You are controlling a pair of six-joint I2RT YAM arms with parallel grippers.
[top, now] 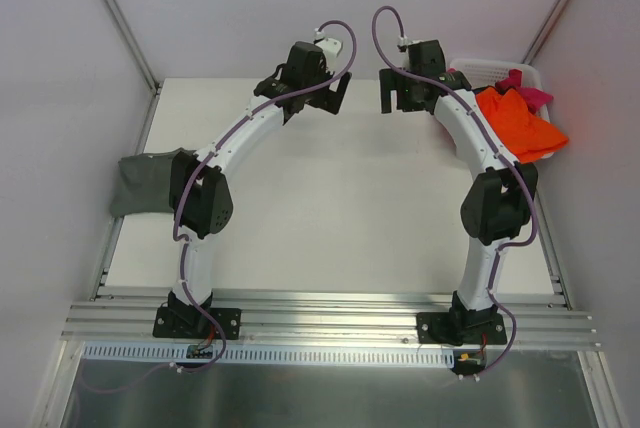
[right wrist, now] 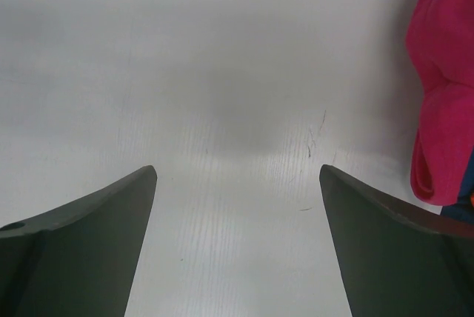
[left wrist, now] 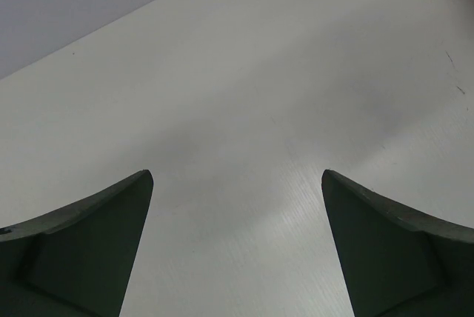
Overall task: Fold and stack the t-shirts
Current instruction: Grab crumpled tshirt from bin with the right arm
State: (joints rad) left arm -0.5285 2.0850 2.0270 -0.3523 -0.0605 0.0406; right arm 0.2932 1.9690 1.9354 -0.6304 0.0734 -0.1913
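Note:
A bright orange t-shirt (top: 522, 123) spills out of the basket at the far right, with a magenta pink t-shirt (top: 525, 86) bunched behind it; the pink cloth also shows at the right edge of the right wrist view (right wrist: 443, 80), with a sliver of navy blue (right wrist: 458, 209) under it. A grey-green t-shirt (top: 143, 184) lies folded at the table's left edge, partly behind my left arm. My left gripper (top: 333, 100) is open and empty over bare table at the far middle (left wrist: 237, 176). My right gripper (top: 395, 98) is open and empty, left of the basket (right wrist: 238, 170).
A white slatted plastic basket (top: 487, 65) stands at the far right corner. The white table (top: 340, 208) is walled by pale panels at the back and sides. An aluminium rail (top: 330, 318) carries both arm bases at the near edge.

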